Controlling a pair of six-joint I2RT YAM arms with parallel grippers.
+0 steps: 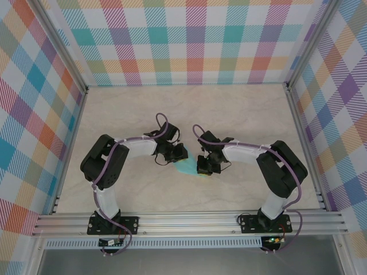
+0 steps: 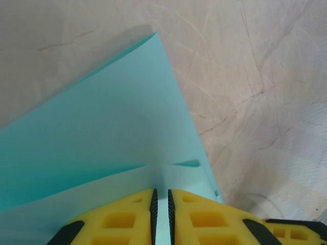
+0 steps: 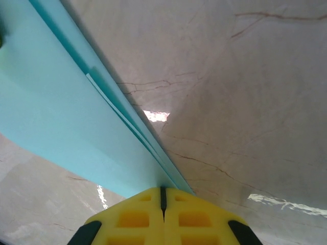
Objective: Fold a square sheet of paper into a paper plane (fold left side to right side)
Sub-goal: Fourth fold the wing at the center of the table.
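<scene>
- The left end effector (image 2: 161, 194) is slightly open over the square sheet of paper and the right end effector (image 3: 163, 190) pinches it at its edge.
- It looks light, limp and easily torn; holding it by an edge beside the crease seems safest.

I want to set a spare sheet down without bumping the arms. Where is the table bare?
Widest bare patch: the far half of the table, up to the plaid back wall. A narrower strip lies between the teal paper and the aluminium rail. The centre is crowded: left fingers are slightly open over the paper and right fingers pinch it.
</scene>
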